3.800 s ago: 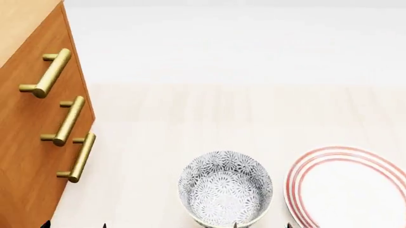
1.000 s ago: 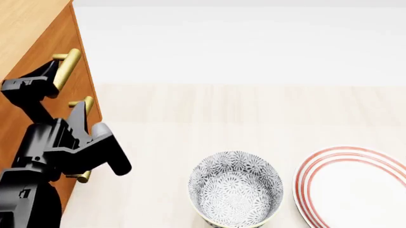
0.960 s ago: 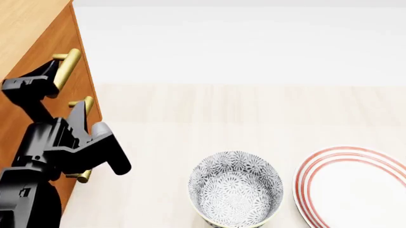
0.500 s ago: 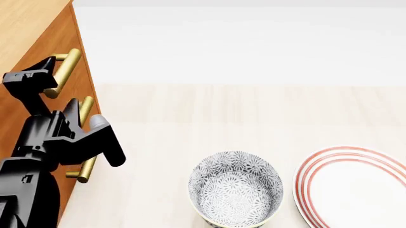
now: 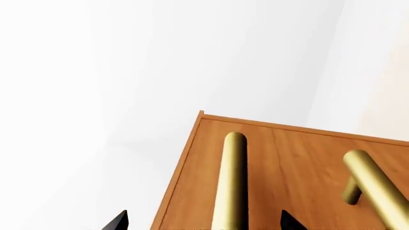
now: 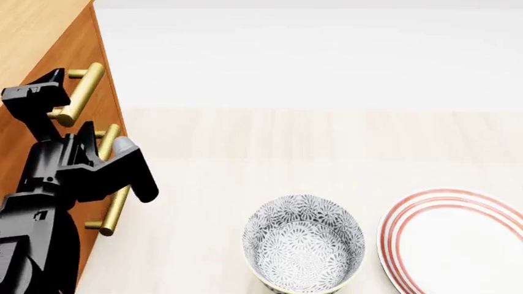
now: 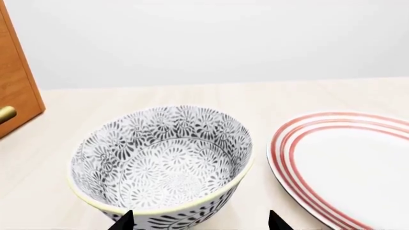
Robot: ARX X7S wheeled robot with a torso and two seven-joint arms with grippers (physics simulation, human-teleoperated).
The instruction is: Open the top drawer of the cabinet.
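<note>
The cabinet (image 6: 33, 24) stands at the left of the head view, orange-brown with a lighter top. Its top drawer (image 6: 98, 103) carries a brass bar handle (image 6: 82, 86) and sits flush with the two drawers below. My left gripper (image 6: 49, 101) is at that handle. In the left wrist view the handle (image 5: 233, 182) runs between the spread black fingertips (image 5: 118, 221) of the open left gripper (image 5: 203, 221), with nothing clamped. My right gripper (image 7: 199, 221) is open, low in front of the patterned bowl (image 7: 160, 163), and does not show in the head view.
The middle drawer's handle (image 6: 108, 136) and the lowest one (image 6: 114, 211) lie partly behind my black left arm (image 6: 73, 177). A grey patterned bowl (image 6: 304, 248) and a red-ringed white plate (image 6: 457, 245) sit on the pale wooden surface to the right.
Over the last second my left gripper has slid up and in towards the cabinet front, coming around the top handle. The drawers, bowl and plate have not moved.
</note>
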